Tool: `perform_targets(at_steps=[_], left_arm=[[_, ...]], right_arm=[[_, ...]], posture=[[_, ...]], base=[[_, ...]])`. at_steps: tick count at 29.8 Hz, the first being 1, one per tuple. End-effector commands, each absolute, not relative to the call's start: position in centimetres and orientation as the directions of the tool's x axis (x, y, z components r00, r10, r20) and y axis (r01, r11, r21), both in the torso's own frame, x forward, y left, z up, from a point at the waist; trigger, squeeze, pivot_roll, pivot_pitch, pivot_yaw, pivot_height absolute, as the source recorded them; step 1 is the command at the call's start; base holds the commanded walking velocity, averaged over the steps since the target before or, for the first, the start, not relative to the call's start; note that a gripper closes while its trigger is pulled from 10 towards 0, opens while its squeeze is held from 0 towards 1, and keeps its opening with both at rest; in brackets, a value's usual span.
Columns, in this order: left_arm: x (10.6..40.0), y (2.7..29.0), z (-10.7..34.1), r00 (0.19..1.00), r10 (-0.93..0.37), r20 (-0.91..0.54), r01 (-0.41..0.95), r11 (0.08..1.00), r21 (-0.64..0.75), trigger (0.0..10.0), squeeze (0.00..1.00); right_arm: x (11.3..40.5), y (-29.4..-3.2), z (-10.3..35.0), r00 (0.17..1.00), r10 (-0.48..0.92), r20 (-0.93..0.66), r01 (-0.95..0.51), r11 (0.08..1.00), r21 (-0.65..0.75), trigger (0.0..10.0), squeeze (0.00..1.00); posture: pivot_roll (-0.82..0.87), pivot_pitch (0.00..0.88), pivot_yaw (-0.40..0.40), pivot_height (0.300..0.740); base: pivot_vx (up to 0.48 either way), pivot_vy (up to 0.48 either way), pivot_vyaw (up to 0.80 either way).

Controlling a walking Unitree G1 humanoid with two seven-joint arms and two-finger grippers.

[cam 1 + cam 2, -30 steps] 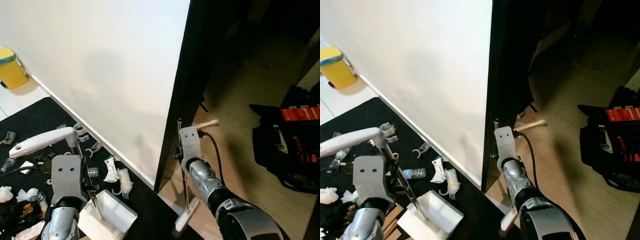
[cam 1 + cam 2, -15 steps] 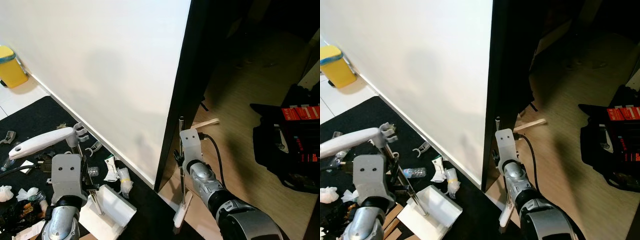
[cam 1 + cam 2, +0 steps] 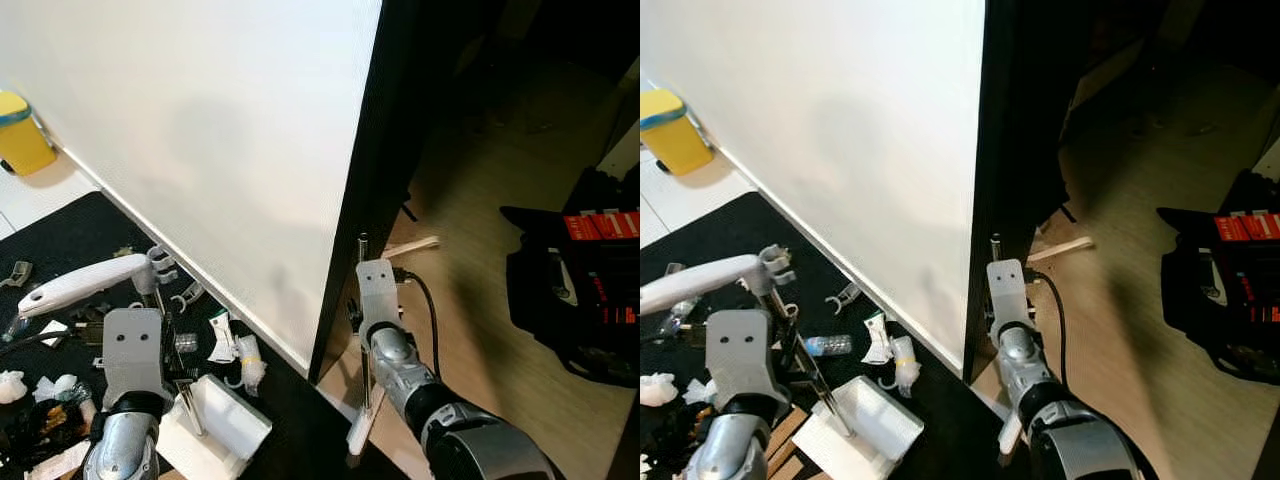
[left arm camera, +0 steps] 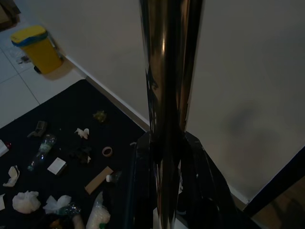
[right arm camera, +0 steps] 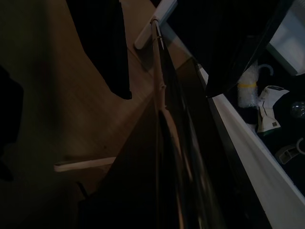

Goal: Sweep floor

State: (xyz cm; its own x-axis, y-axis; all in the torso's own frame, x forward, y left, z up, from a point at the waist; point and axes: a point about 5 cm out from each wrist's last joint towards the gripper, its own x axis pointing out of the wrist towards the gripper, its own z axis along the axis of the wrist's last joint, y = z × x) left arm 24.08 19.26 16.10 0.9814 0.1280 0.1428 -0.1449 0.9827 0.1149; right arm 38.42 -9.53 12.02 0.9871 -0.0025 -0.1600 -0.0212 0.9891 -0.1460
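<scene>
the right gripper (image 3: 362, 318) was open around the upright broom (image 3: 364, 372), the left gripper (image 3: 172, 372) on the dustpan (image 3: 222, 428) pole, litter (image 3: 232, 352) lying between them

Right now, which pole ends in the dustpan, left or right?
The pole held by the left tool: it runs down into the white dustpan on the black mat. The right one ends in a narrow broom head on the wood floor.

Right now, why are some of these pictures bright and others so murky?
Eye views: the white wall is brightly lit, the wooden floor beyond lies in shadow. Left wrist view: dim, with light glinting on the metal pole. Right wrist view: very dark, shapes hard to read.
</scene>
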Motion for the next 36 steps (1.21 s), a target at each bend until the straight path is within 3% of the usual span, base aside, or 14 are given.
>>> perform_targets(at_steps=[1,8,36], left_arm=[[23.5,19.2,16.9,0.973,0.139,0.183,-0.161,0.98,0.113,10.0,0.0],[23.4,19.2,16.9,0.973,0.143,0.183,-0.165,0.98,0.112,10.0,0.0],[22.3,19.8,17.3,0.969,0.168,0.179,-0.193,0.973,0.129,10.0,0.0]], right_arm=[[37.8,-9.4,10.8,0.98,-0.012,-0.198,-0.017,0.99,-0.141,10.0,0.0],[37.7,-9.2,10.9,0.981,-0.074,-0.178,0.054,0.992,-0.111,10.0,0.0],[38.0,-7.9,12.4,0.994,-0.052,-0.095,0.049,0.998,-0.03,10.0,0.0]], posture=[[0.31,0.376,-0.022,0.74],[0.32,0.377,-0.026,0.74],[0.37,0.406,-0.024,0.74]], base=[[0.0,0.0,0.0],[0.0,0.0,0.0],[0.0,0.0,0.0]])
